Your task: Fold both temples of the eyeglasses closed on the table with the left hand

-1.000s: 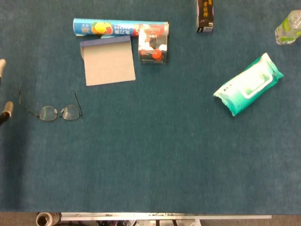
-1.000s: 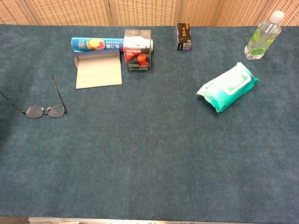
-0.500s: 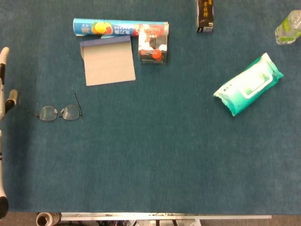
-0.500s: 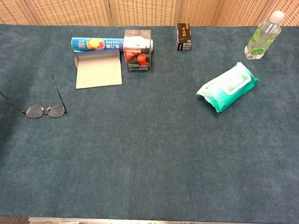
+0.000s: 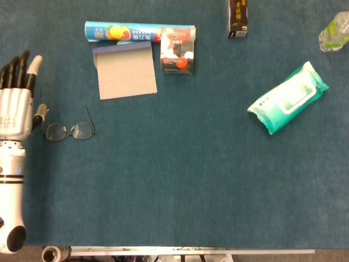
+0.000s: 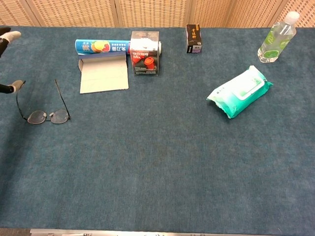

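Thin wire-framed eyeglasses lie on the blue table cloth at the left, lenses toward me, also seen in the chest view. The right-side temple stands out straight from the frame. The left-side temple angles away from the frame toward my thumb. My left hand lies just left of the glasses, held flat with fingers extended and holding nothing. Its thumb tip sits at the end of that temple; whether it touches is unclear. My right hand shows in neither view.
A grey pad lies behind the glasses, with a printed tube and a red-and-black box past it. A dark box, a wipes pack and a bottle are on the right.
My left hand has come in from the left edge up to the glasses. The left-side temple has swung inward from its splayed-out position.
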You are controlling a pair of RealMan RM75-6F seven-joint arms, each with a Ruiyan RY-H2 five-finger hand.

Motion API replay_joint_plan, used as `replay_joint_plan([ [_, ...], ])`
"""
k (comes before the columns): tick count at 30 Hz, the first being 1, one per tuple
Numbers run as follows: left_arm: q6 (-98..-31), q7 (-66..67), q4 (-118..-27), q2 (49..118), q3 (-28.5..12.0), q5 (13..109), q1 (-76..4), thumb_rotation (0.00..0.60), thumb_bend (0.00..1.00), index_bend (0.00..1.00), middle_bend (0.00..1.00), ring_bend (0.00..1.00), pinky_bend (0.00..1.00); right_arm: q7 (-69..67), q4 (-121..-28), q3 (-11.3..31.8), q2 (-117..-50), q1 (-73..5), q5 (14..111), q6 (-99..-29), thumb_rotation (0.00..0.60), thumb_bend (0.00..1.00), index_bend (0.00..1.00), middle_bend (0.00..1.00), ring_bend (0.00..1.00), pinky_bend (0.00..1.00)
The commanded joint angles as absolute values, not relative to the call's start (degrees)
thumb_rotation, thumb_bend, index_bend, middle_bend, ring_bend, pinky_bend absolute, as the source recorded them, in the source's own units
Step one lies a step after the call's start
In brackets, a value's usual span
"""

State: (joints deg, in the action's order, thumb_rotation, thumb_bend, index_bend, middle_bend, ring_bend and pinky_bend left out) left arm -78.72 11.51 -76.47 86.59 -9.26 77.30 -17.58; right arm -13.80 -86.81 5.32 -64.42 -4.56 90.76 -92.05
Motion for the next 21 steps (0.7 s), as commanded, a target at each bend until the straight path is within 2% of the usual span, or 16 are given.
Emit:
replay_joint_plan([
  [1,-78.5,11.8,-76.1,87.2,-8.9,77.5,-17.8,0.600,0.26,0.00,0.00,0.00,0.09,-14.0,-86.8,5.4,-64.3,-4.5,90.7,-92.1,0.600,0.28,0.68,0.54,0.32,0.25],
  [12,-76.6,11.9,-71.9,91.2,-7.6,77.7,-18.7,0.600,0.26,0.00,0.00,0.00,0.09,-14.3,-86.9,5.4,-64.1,-4.3,90.9,-92.7,0.600,0.28,0.68,0.54,0.32,0.25],
  [15,-76.1,11.4,-70.3,92.4,-7.5,77.7,-19.0,0.600,0.26,0.00,0.00,0.00,0.09,-15.8,-82.1,2.2,-66.8,-0.9,92.9,-96.0,0.600,0.28,0.68,0.54,0.32,0.25],
  [21,-75.3,10.5,-66.5,94.7,-7.3,77.8,-19.6,0.600,0.26,0.00,0.00,0.00,0.09,-17.9,-78.6,2.1,-68.6,-0.4,93.8,-97.5,0.600,0.28,0.68,0.54,0.32,0.25],
])
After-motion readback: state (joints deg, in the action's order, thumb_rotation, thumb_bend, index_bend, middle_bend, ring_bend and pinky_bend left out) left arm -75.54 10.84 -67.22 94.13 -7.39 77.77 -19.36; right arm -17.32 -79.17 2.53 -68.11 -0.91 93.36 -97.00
